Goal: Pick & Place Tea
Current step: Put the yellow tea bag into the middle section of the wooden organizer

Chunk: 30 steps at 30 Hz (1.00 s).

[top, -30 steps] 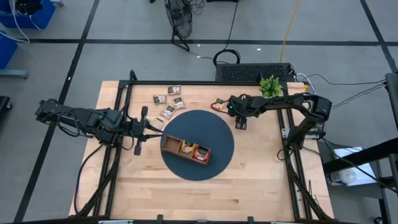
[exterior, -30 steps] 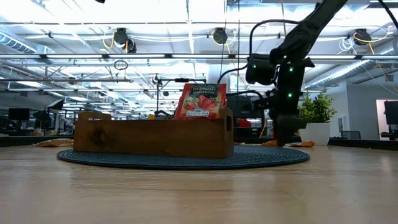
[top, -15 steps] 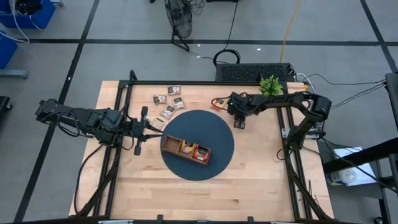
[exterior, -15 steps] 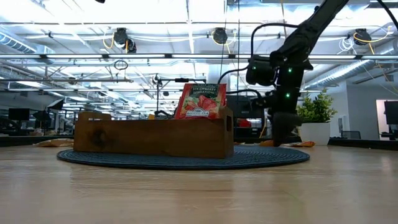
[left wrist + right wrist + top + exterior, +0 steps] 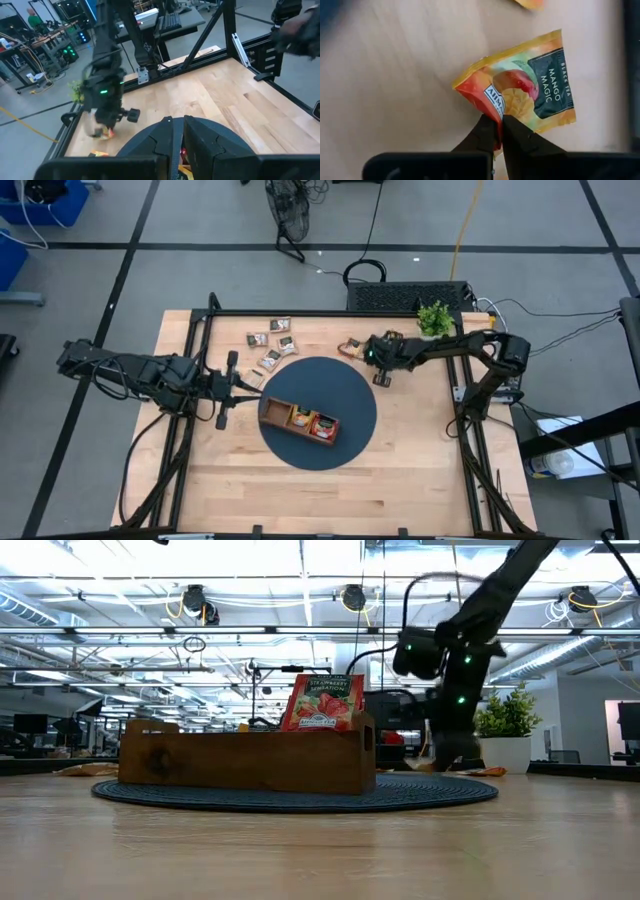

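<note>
A three-compartment wooden tray point(image 5: 280, 414) sits on a round dark mat point(image 5: 340, 385) at the centre of a light wooden table point(image 5: 400, 470), with a small green potted plant point(image 5: 434, 317) at its far right corner.

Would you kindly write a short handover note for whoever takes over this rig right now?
Right gripper: shut on the orange mango sachet, on the table beyond the round mat, near the potted plant.
Left gripper: slightly open, empty, waiting at the mat's left edge.
Done: wooden tray holds an orange and a red sachet.
Left: lift the mango sachet and place it in the tray; brown sachets lie unsorted on the table.
</note>
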{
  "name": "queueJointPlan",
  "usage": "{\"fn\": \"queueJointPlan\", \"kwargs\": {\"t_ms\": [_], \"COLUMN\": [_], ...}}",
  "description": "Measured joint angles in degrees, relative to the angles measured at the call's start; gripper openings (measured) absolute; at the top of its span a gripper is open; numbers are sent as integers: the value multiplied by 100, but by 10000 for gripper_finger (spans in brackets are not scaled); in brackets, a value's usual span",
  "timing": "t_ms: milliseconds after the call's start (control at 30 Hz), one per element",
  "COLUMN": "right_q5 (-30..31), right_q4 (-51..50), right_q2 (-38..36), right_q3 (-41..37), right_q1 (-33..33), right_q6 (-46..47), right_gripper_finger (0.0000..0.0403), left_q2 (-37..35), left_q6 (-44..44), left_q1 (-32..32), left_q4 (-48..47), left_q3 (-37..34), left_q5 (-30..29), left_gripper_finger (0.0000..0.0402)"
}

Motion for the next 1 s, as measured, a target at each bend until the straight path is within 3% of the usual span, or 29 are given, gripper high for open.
{"fn": "queueJointPlan", "kwargs": {"t_ms": [133,200,333,433,600,800,1000], "right_q5": [2072,2754,3265,3744,3940,3937,3409], "right_q4": [168,347,1683,3064,5344,7780,9101], "right_q2": [-292,-325,-268,-38,568,1491,1777], "right_q3": [20,16,14,18,23,23,23], "right_q1": [1112,1797,2938,3436,3671,3594,3592], "right_q6": [115,127,-415,-1184,-2463,-4201,-4913], "right_gripper_finger": [7,6,5,5,5,5,5], "left_q2": [0,0,0,0,0,174,693], "left_q6": [0,0,0,0,-27,-236,-453], "left_q1": [0,0,0,0,0,24,157], "left_q4": [-1,2,0,-3,24,890,1056], "left_q3": [0,0,0,2,0,-2,0], "left_q5": [0,0,0,0,1,-39,-68], "left_gripper_finger": [51,51,51,51,51,51,51]}}
